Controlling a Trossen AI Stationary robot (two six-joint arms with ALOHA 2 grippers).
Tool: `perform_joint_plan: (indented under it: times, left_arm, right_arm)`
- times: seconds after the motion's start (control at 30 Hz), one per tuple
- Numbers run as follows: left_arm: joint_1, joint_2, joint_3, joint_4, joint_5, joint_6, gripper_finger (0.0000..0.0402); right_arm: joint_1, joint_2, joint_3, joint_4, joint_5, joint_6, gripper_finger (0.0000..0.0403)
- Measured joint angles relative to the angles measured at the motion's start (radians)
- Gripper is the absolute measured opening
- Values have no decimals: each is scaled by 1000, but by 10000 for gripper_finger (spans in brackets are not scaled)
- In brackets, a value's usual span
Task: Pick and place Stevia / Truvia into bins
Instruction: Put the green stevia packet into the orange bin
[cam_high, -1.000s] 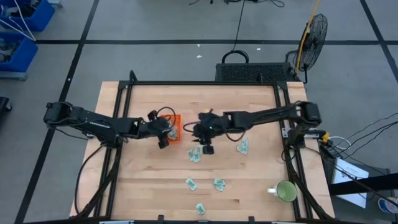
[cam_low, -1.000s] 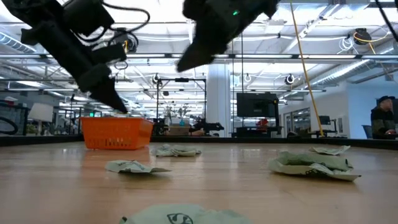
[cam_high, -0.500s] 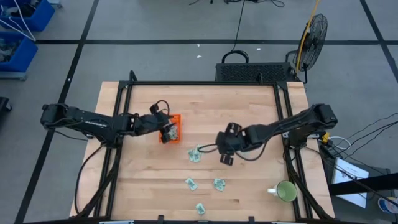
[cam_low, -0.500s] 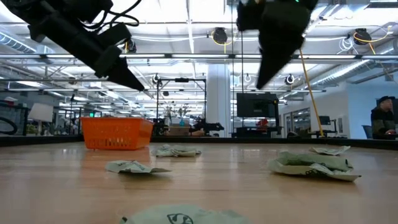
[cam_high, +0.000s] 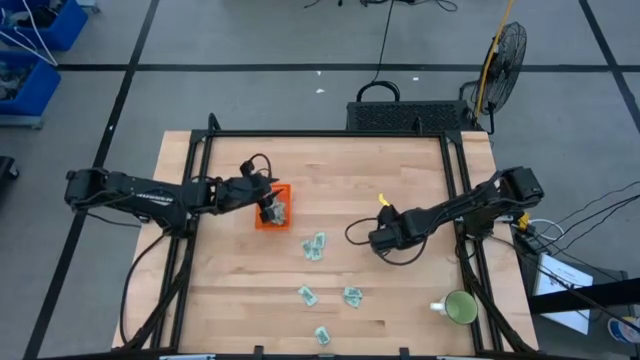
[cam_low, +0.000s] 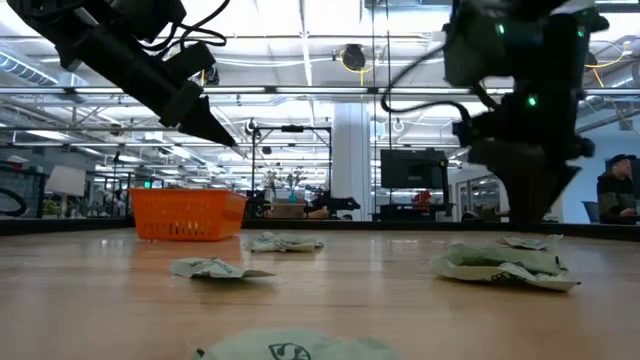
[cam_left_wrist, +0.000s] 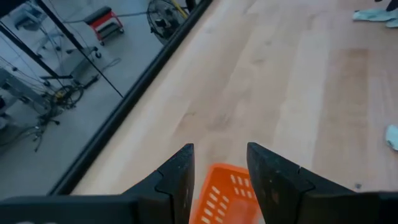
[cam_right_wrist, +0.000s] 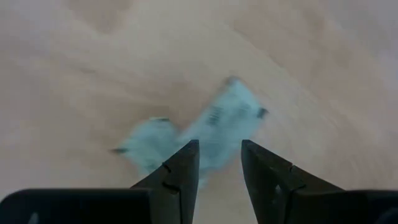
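left gripper (cam_left_wrist: 219, 163) above orange bin (cam_high: 271, 206), fingers parted, empty | right gripper (cam_right_wrist: 216, 163) well right of bin, over stevia sachets (cam_right_wrist: 205, 124), fingers parted, empty

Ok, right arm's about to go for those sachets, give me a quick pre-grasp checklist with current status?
1. Right hand open: ok, empty gap between fingers.
2. Aligned over two sachets: ok in right wrist view.
3. Single sachet isolated: not ok, the two look touching or overlapping.
4. Height above table: low, close to the tabletop.
5. Orange bin upright, reachable: ok, but left hand, open and empty, is over it.
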Motion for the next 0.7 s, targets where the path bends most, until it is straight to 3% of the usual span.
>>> perform_joint_plan:
  times: [0.33,0.57,0.7]
  left_arm:
    - [48,0,0,40,0,40,154]
    - [68,0,0,40,1,39,154]
    - [69,0,0,40,1,41,154]
  right_arm:
    - [-32,-2,-73,112,26,34,114]
    - [-46,-1,-74,114,56,-38,113]
    - [-60,-2,-90,162,56,-77,89]
